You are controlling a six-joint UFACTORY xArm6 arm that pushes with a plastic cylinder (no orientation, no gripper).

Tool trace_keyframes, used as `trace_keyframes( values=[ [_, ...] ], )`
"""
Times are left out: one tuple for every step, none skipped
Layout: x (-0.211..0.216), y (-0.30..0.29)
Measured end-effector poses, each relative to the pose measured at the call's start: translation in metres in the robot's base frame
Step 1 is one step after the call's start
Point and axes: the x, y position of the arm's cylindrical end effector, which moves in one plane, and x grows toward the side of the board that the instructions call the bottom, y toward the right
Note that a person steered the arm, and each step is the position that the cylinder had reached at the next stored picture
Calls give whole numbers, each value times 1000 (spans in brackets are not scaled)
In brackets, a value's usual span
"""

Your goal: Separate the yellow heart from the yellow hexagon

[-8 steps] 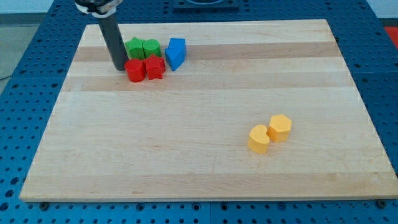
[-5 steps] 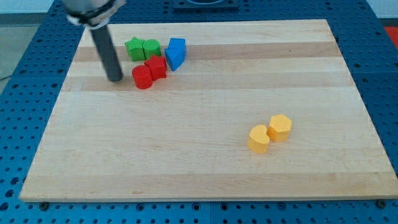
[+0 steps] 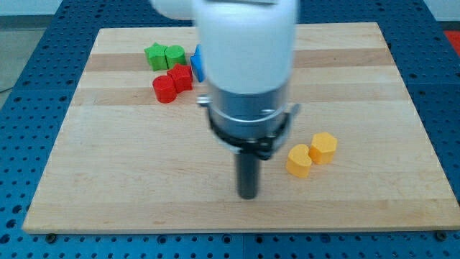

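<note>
My tip point(image 3: 248, 195) on the table point(image 3: 144, 187), no hand to open or close, yellow heart point(image 3: 298, 161) just right of tip, touching yellow hexagon point(image 3: 323, 147) beyond it

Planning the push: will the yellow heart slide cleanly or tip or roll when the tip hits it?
The yellow heart looks squat and flat-bottomed, so it probably slides rather than tips or rolls. It sits against the yellow hexagon, so a push from my tip, at the view's left, may drag both. Off-centre contact likely spins it.
</note>
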Motion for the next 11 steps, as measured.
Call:
trace_keyframes(
  values=[
    [-18, 52],
    [-65, 59],
    [-105, 9],
    [-84, 28],
    [-64, 91],
    [-65, 170],
    [-83, 184],
    [-91, 111],
    [-91, 27],
    [-91, 7],
    [-102, 28]
  ],
)
